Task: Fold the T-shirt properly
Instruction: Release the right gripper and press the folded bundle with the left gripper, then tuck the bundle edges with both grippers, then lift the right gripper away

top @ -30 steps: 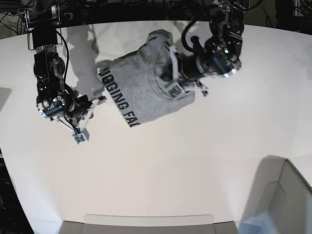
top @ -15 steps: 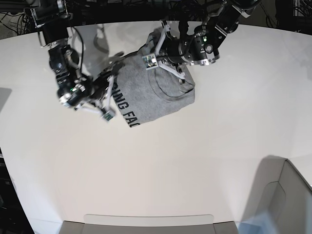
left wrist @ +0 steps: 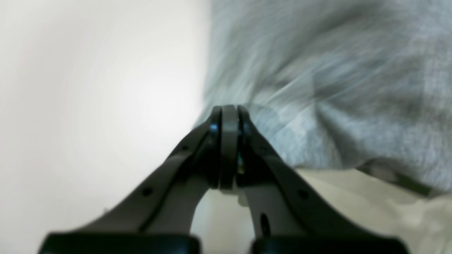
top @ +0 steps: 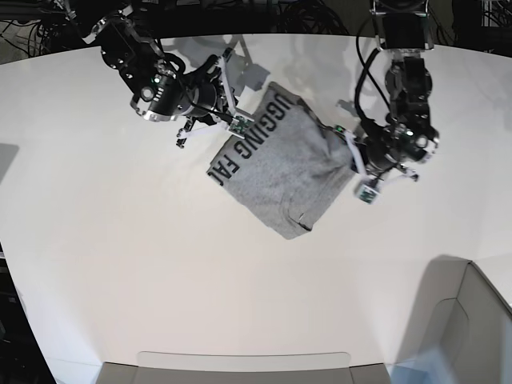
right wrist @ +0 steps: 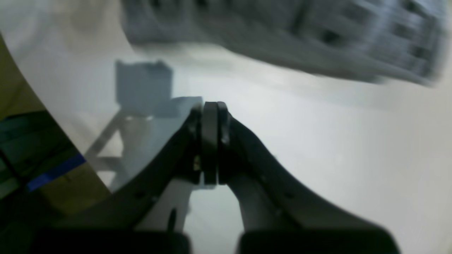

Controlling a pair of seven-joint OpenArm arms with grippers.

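Across the base view spreads the white table (top: 160, 272). Upper centre on it lies the folded T-shirt (top: 284, 172), its lettering toward the upper left. The left gripper (top: 357, 171) at its right edge and the right gripper (top: 232, 122) at its upper-left edge both have jaws pressed together, holding nothing visible.

The right end effector (right wrist: 210, 141) fills the lower middle, its dark jaws pressed flat together with nothing between them. Beneath and around it spreads the white counter (right wrist: 335, 148). Beyond the jaw tips, along the far side, lies a blurred grey T-shirt (right wrist: 268, 31). Left of the end effector its own shadow falls across the counter.
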